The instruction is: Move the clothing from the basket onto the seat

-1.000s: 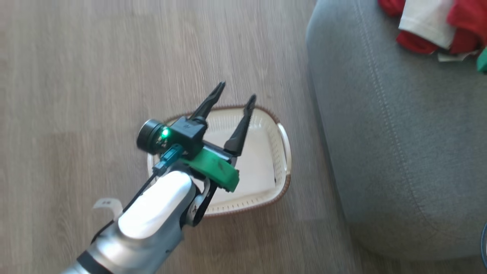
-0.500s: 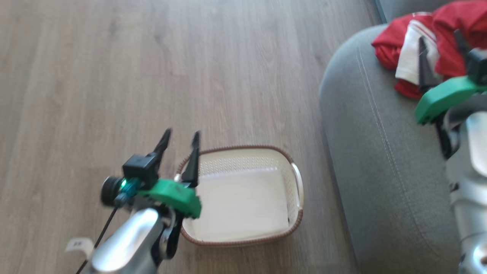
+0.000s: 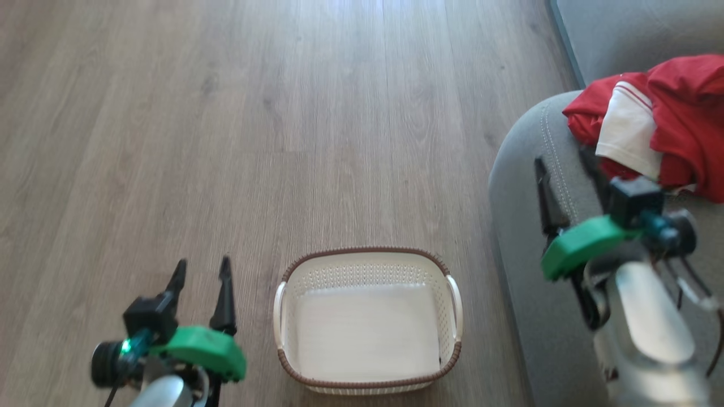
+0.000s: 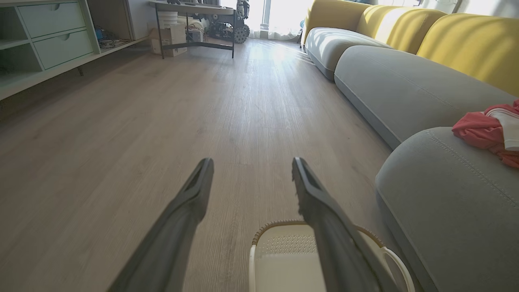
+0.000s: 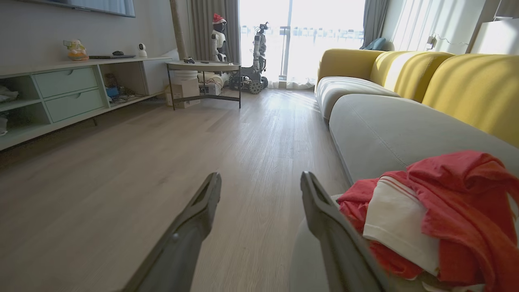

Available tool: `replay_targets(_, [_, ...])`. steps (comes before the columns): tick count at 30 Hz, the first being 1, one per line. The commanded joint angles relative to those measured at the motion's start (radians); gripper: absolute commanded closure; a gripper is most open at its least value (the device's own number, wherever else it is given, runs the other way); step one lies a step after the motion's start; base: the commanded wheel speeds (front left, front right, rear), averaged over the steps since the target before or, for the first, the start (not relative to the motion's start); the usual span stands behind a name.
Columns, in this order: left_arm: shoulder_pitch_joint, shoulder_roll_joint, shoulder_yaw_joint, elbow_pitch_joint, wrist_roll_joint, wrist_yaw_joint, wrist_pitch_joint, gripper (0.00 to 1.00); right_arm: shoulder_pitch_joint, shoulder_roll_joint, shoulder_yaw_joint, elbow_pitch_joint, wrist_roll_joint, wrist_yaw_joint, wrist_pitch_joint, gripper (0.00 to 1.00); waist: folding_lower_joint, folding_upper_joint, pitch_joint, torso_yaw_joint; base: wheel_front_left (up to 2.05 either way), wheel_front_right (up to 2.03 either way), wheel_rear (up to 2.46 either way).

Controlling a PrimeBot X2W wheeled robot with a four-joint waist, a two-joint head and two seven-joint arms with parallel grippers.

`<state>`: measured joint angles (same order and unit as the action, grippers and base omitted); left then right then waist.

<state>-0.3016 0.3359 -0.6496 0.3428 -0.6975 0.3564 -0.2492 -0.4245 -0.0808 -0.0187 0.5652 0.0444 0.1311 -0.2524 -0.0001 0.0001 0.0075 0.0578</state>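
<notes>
Standing on wood floor (image 3: 283, 141), basket (image 3: 367, 250) beside seat (image 3: 517, 198); clothing (image 3: 679, 113) heaped there.

Pale wood floor (image 5: 162, 182); drawer unit (image 5: 65, 89) at nine o'clock, round table (image 5: 202, 67) at eleven, yellow cushions (image 5: 466, 85) at two.

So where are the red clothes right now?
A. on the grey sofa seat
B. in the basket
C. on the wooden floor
A: the red clothes lie in a heap on the grey sofa seat, while the basket on the floor has a bare white bottom.
</notes>
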Motion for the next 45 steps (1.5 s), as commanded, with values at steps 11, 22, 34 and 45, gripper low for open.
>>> replay_targets(11, [0.135, 0.055, 0.146, -0.159, 0.056, 0.034, -0.012, 0.0, 0.151, 0.03, 0.065, -0.125, 0.077, 0.0, -0.003, 0.0, 0.0001, -0.0001, -0.027, 0.017, 0.0, 0.0, 0.0])
replay_targets(22, [0.231, 0.035, 0.202, -0.193, 0.085, 0.025, -0.013, 0.0, 0.264, 0.03, 0.098, -0.179, 0.15, 0.0, -0.007, 0.0, 0.0001, -0.0001, -0.044, 0.022, 0.0, 0.0, 0.0])
replay_targets(34, [0.293, 0.014, 0.257, -0.204, 0.113, 0.003, -0.013, 0.0, 0.324, 0.031, 0.116, -0.21, 0.172, 0.0, -0.009, 0.0, 0.0001, -0.0001, -0.061, 0.011, 0.0, 0.0, 0.0])
replay_targets(45, [0.309, -0.003, 0.277, -0.191, 0.129, -0.014, -0.013, 0.0, 0.335, 0.031, 0.116, -0.221, 0.175, 0.0, -0.009, 0.0, 0.0001, -0.0001, -0.068, 0.008, 0.0, 0.0, 0.0])
